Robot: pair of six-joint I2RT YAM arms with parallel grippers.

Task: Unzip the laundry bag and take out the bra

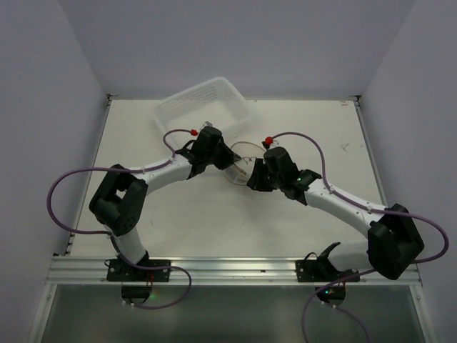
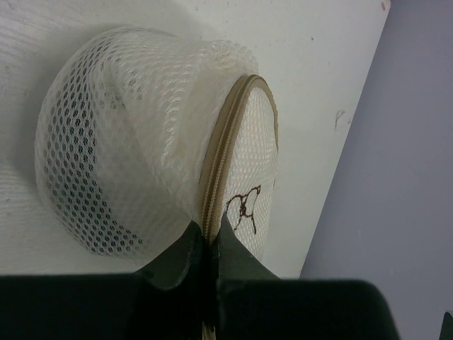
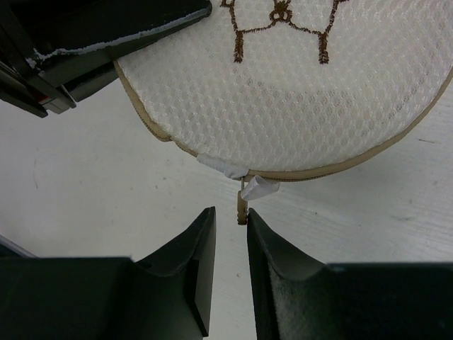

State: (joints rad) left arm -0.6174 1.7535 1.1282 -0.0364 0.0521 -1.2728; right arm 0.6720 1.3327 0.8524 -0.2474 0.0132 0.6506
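Observation:
The laundry bag (image 1: 240,156) is a round white mesh pouch with tan rim trim, standing on its edge in the middle of the table. My left gripper (image 2: 211,230) is shut on its zipped tan rim beside the bra drawing (image 2: 244,207). In the right wrist view the bag's flat face (image 3: 297,92) fills the top. Its small tan zipper pull (image 3: 242,207) hangs off the rim, at the tips of my right gripper (image 3: 230,212). The jaws stand a narrow gap apart, the pull against the right fingertip and not clamped. The bra is hidden; only something dark (image 2: 78,152) shows through the mesh.
A rectangular white plastic basket (image 1: 203,107) stands tilted just behind the bag, at the back of the white table (image 1: 143,128). The left gripper's dark body (image 3: 71,35) sits at the top left of the right wrist view. Grey walls close the sides.

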